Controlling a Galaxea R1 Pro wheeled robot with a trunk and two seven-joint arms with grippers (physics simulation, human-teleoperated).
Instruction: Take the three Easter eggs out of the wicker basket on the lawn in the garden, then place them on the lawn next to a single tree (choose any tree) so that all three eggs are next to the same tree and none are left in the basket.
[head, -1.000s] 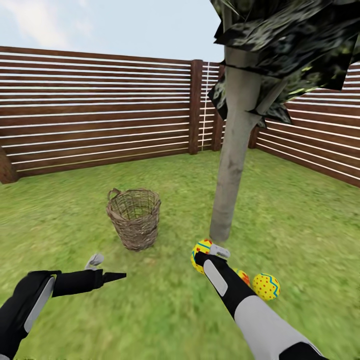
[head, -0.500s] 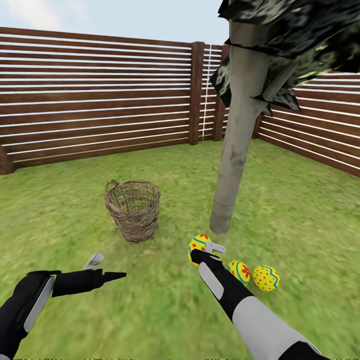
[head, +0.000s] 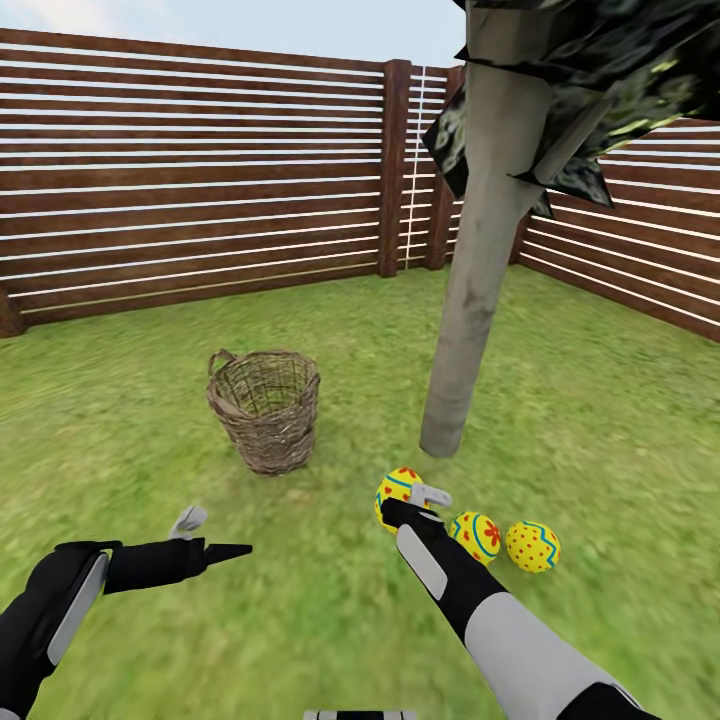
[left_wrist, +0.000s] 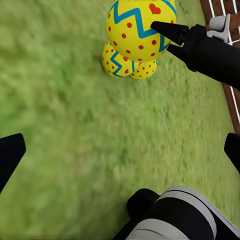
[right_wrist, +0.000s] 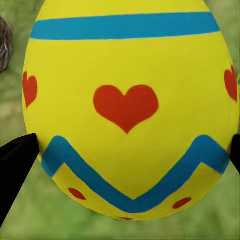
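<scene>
Two Easter eggs sit on the lawn near the foot of the tree and a third is held off the grass in my right tool, none of them in the wicker basket, which I see standing upright on the grass a little way off to the left of the trunk. My right tool is at the leftmost egg: in the right wrist view that egg sits squarely between the two dark fingertips, which flank it at both sides and hold it. The second egg and the third egg lie to the right, close together, just beside my right forearm. My left tool hangs over bare grass with its fingers spread wide, holding nothing. Behind it all stands the brown slatted fence.
</scene>
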